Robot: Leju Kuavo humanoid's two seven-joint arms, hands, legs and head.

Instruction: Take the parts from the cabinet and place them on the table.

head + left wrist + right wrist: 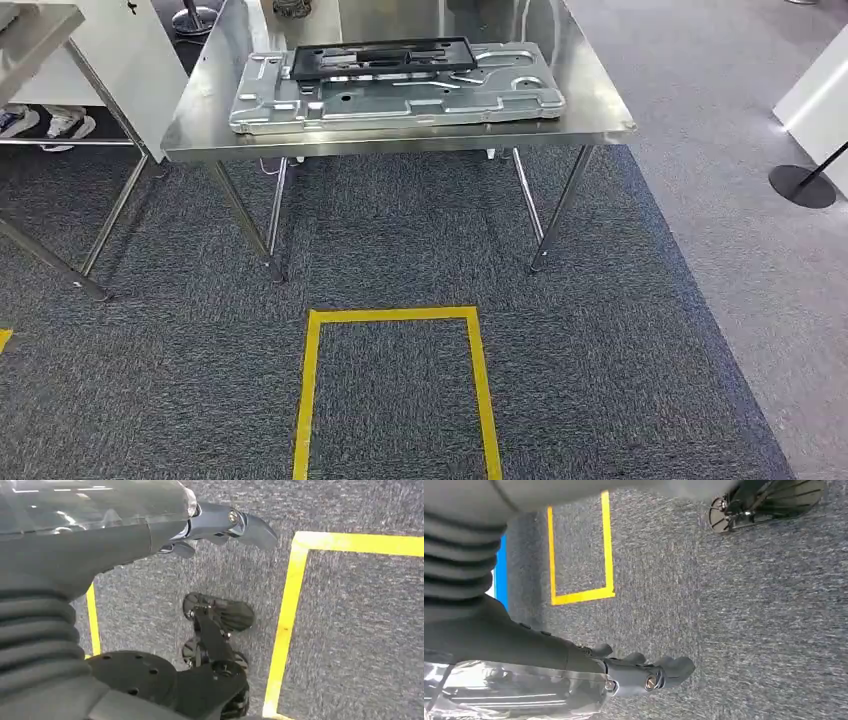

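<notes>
A large silver sheet-metal panel lies flat on the steel table ahead of me. A black rectangular frame rests on the panel's far half. My left hand hangs beside my body over the grey carpet, fingers loosely extended and holding nothing. My right hand also hangs low over the carpet, with its fingers slightly bent and nothing in them. Both hands are well short of the table.
A yellow tape rectangle marks the carpet between me and the table. A second steel table and a white panel stand at the left, with a person's shoes behind. A black stanchion base sits at the right.
</notes>
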